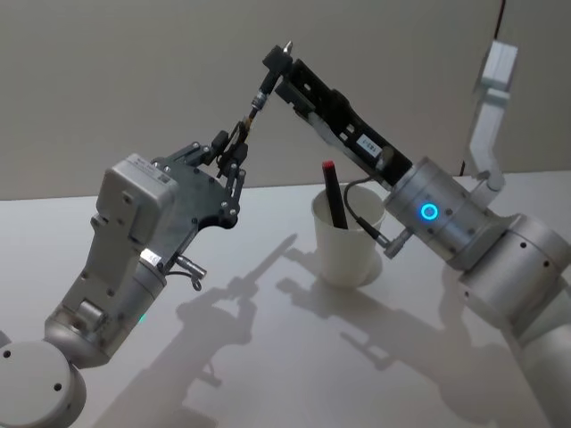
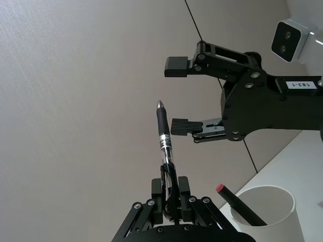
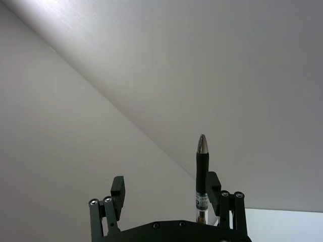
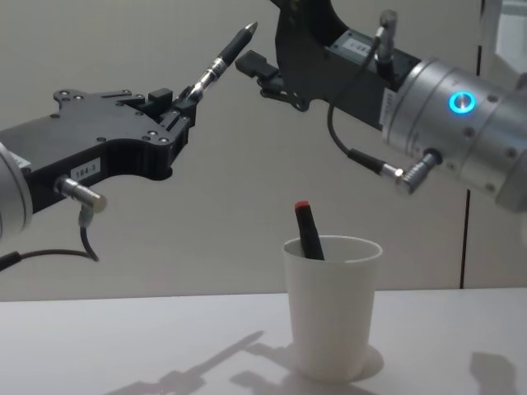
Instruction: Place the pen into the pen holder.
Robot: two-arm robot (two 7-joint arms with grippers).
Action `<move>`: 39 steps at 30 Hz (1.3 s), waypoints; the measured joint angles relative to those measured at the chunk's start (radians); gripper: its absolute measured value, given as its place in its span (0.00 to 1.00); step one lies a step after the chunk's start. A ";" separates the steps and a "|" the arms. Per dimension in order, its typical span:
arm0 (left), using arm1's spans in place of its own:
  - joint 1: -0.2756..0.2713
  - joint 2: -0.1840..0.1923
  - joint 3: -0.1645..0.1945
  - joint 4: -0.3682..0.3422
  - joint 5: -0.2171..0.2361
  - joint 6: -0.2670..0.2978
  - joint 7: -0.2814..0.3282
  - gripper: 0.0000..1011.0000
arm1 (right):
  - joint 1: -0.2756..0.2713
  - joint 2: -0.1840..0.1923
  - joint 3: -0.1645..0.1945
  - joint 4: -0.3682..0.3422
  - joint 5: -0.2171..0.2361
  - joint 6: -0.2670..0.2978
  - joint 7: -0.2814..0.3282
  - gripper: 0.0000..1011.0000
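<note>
A: First entry, left hand [image 4: 183, 103]?
B: Was clamped on the pen [image 4: 218, 58] at its lower end, tip raised rightward, probably to pass it across.
A: The right hand [image 2: 179, 96]?
B: Was spread about the pen's tip, gripping nothing.
A: The pen holder [image 4: 329, 329]?
B: Stood on the counter [image 4: 123, 346], below and right, housing a red-capped marker [image 4: 309, 230]; the pen hung well above it.

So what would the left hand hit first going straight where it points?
Probably the right hand, open just ahead of the left hand; its pen reaches there, though depth is unclear.
</note>
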 joint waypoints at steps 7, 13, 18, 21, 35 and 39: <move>0.000 0.000 0.000 0.000 0.000 0.000 0.000 0.19 | 0.013 -0.002 -0.005 0.012 -0.012 -0.014 -0.011 0.99; 0.000 0.000 0.000 0.000 0.000 0.000 0.000 0.19 | 0.014 0.006 -0.005 0.012 -0.025 -0.028 -0.025 0.99; 0.000 0.000 0.000 0.000 0.000 0.000 0.000 0.19 | 0.016 0.009 -0.008 0.013 -0.031 -0.035 -0.032 0.99; 0.000 0.000 0.000 0.000 0.000 0.000 0.000 0.19 | 0.019 0.008 -0.012 0.017 -0.036 -0.042 -0.036 0.99; 0.000 0.000 0.000 0.000 0.000 0.000 0.000 0.19 | 0.041 -0.012 -0.037 0.071 -0.063 -0.082 -0.049 0.99; 0.000 0.000 0.000 0.000 0.000 0.000 0.000 0.19 | 0.048 -0.017 -0.042 0.092 -0.070 -0.093 -0.052 0.99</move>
